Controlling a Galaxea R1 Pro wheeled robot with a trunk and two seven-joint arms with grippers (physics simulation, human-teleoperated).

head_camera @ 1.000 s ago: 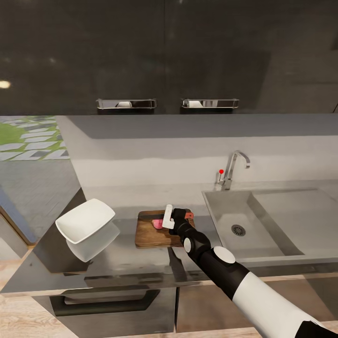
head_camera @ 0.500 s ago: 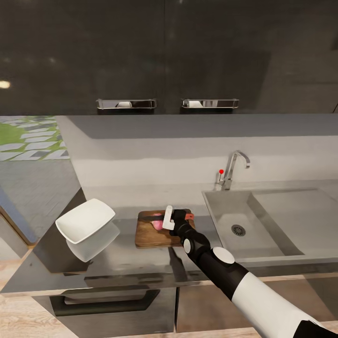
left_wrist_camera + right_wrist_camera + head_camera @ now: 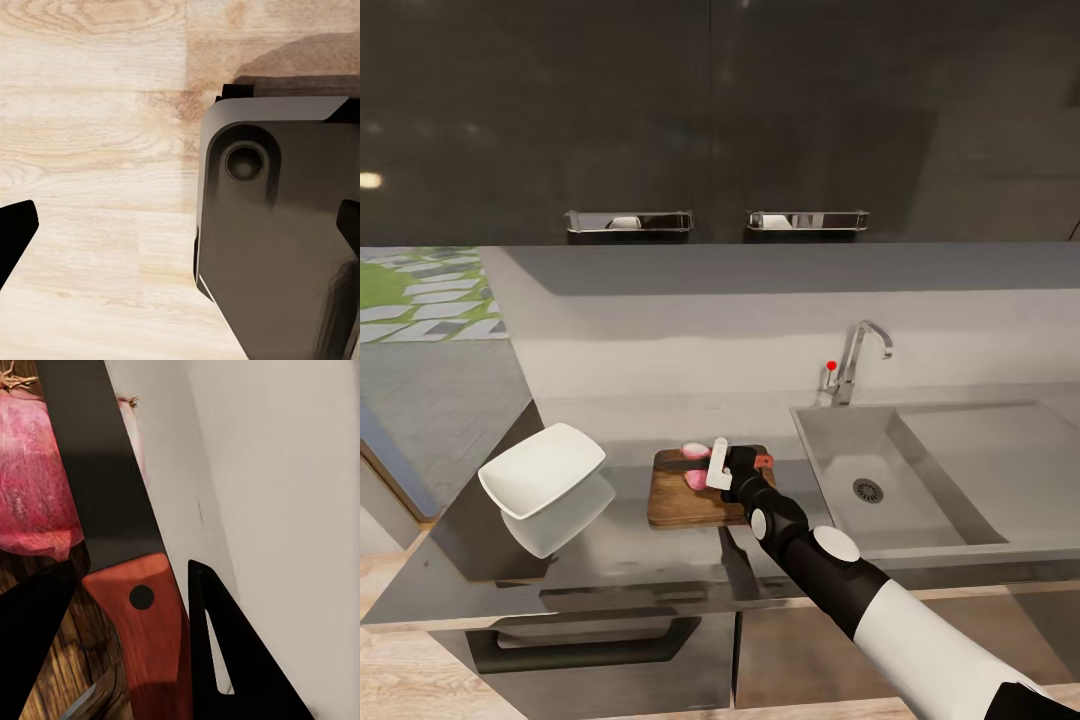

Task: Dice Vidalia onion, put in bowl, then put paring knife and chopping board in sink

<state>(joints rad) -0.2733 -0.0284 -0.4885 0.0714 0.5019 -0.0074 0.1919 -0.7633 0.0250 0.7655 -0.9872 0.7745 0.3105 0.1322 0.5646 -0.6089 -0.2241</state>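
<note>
The onion (image 3: 697, 478) has split, one piece (image 3: 694, 450) now lying at the chopping board's (image 3: 680, 505) far edge.

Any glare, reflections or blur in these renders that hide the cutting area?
Head view: the glossy countertop mirrors the bowl; the chopping board and onion pieces stay readable. Right wrist view: the paring knife is sharp, the onion soft. Left wrist view: wood floor with a shadow at the upper right.
</note>
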